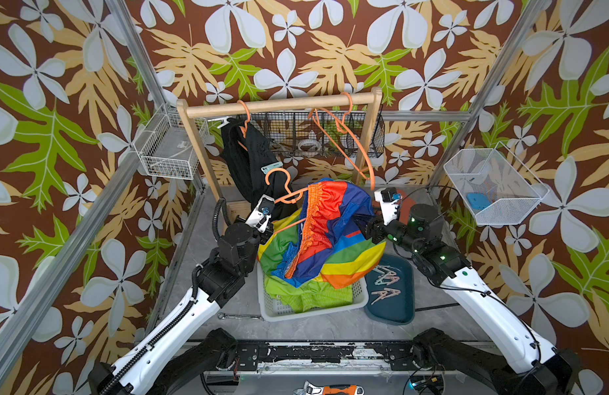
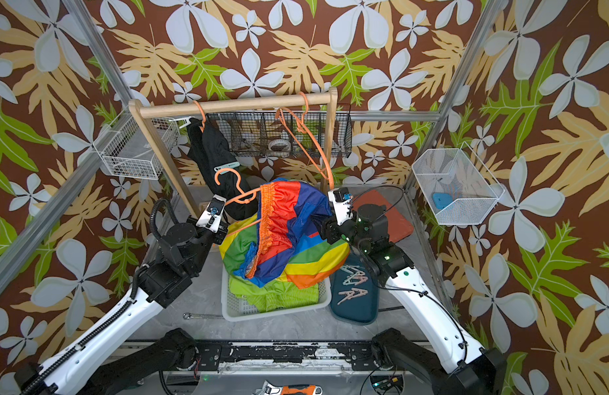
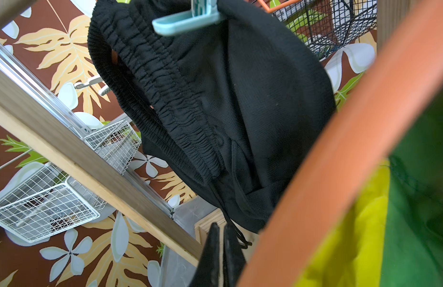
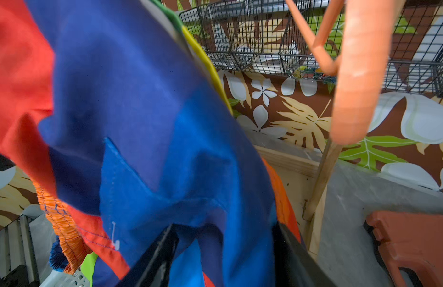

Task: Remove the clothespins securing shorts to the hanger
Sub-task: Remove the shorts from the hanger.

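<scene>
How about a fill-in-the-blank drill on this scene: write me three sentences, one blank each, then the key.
The hanging shorts, with a mint clothespin clipped on, are ____.
Under the colour-blocked shorts, the bottom shorts in the white basket are lime ____.
The loose clothespins lie on a tray at the basket's ____ side, by the robot's own sides.
Missing words: black; green; right.

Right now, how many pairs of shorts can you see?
3: black shorts hanging from the rail, colour-blocked shorts draped over the basket, lime green shorts in the basket beneath. More may lie hidden underneath.
</scene>
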